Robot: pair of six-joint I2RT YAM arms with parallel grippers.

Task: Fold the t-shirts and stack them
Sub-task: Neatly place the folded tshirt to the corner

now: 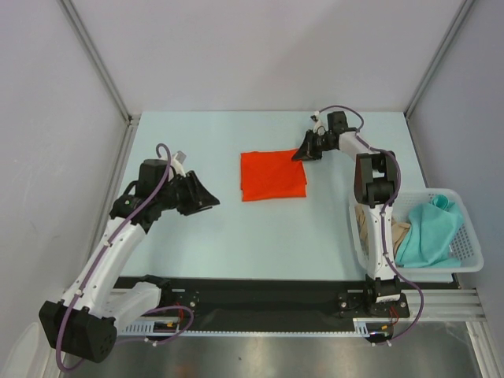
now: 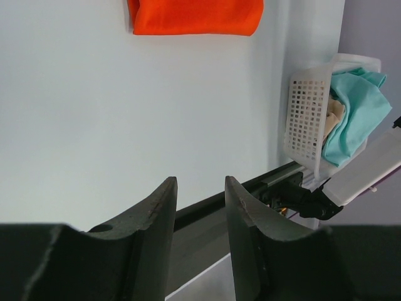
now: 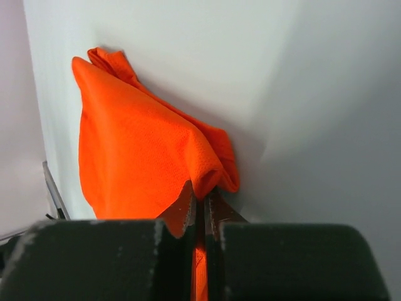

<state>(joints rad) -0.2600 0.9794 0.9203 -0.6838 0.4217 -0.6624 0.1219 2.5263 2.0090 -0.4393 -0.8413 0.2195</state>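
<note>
Black right hand (image 3: 200,199) pinches corner of folded, fine-weave orange t-shirt (image 3: 135,150).

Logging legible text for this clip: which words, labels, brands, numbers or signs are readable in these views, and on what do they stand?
None can be read in any view.
orange-red t-shirt: plain, no print or tag showing.
teal-green t-shirt and white mesh basket: no markings visible.
arm bases: small fittings there are too small to tell whether they carry lettering.
</note>
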